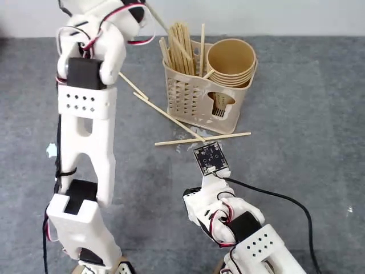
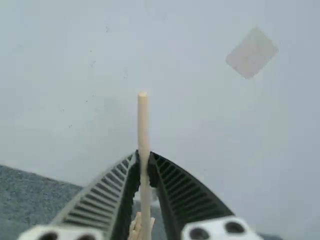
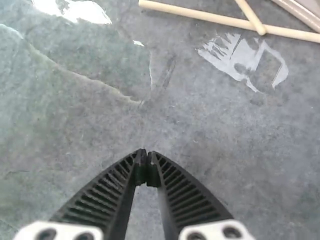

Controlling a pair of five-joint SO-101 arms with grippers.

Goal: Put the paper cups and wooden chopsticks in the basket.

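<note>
1. The left claw (image 2: 143, 157) is clenched on one wooden chopstick (image 2: 143, 120). The stick is held upright between the jaws in the middle of the left wrist view, with a pale wall behind it.
2. In the high view, the left arm (image 1: 85, 142) is stretched up the left side of the frame. At the top edge, the held stick is seen slanting toward the basket (image 1: 188, 94).
3. The basket is placed on the grey counter (image 1: 308, 114), in the upper centre of the high view. The paper cups (image 1: 231, 60) are stacked in its right compartment, and a bundle of chopsticks (image 1: 179, 40) is stood in its left compartment.
4. Three loose chopsticks are left on the counter. One (image 1: 132, 85) is laid to the left of the basket. A second (image 1: 168, 116) slants down to the basket's front. A third (image 1: 228, 136) is laid nearly level just below the basket, and it is crossed by the second.
5. The right claw (image 3: 146, 162) is closed on nothing, with its tips pressed together over the bare counter, in the lower centre of the right wrist view. Crossed chopsticks (image 3: 200, 15) are seen along the top edge of that view.
6. The right arm (image 1: 239, 222) is found at the bottom centre of the high view, with its wrist just below the level stick.
</note>
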